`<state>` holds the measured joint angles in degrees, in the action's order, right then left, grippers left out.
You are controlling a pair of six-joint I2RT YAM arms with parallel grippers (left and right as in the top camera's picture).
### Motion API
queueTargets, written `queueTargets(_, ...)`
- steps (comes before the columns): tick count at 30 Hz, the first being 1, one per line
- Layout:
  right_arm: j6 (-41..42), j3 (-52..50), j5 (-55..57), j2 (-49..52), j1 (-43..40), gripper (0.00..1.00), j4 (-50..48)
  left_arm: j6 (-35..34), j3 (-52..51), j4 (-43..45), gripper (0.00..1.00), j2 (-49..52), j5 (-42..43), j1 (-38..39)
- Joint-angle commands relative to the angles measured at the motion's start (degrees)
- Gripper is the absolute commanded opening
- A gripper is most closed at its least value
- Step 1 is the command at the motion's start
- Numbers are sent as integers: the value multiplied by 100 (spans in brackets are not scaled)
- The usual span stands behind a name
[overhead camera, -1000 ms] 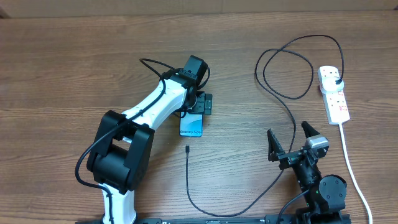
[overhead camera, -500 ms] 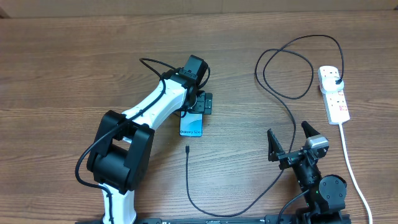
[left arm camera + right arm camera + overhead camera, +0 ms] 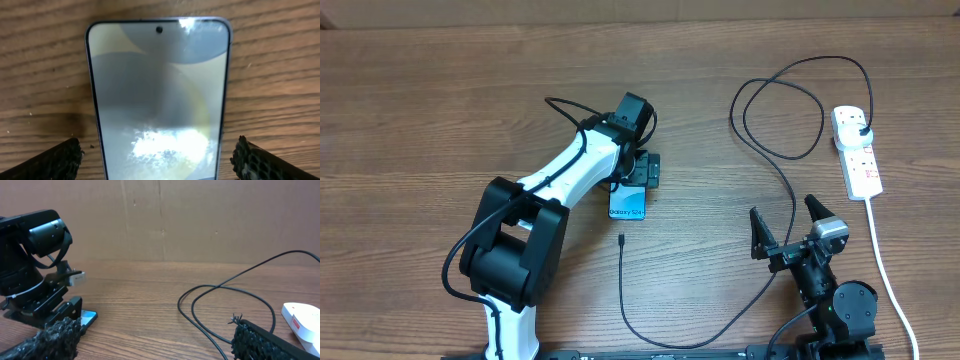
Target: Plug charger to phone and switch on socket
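Note:
The phone lies flat on the wood, screen up. My left gripper hovers open over its far end. In the left wrist view the phone fills the middle, and my left gripper straddles it, one fingertip off each long edge, not touching. The charger is a thin black cable. Its connector tip lies just below the phone, and its black plug sits in the white socket at the right. My right gripper stands open near the front edge, holding nothing.
The cable loops across the table ahead of my right gripper, with the socket's end at the right and the left arm at the left. The strip's thick white lead runs to the front edge.
The left wrist has shifted very slightly toward the front above the phone. The right arm, the cable and the phone have not moved.

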<state>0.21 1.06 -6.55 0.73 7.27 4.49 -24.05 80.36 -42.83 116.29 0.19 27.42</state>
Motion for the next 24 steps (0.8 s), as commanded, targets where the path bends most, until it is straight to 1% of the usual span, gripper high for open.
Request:
queueTargets(1, -28, -59, 68, -50, 28, 100, -24, -81, -138, 13, 100, 74, -63, 48)
queueTargets(24, -28, -59, 68, -50, 28, 100, -24, 28, -190, -44, 100, 74, -83, 48)
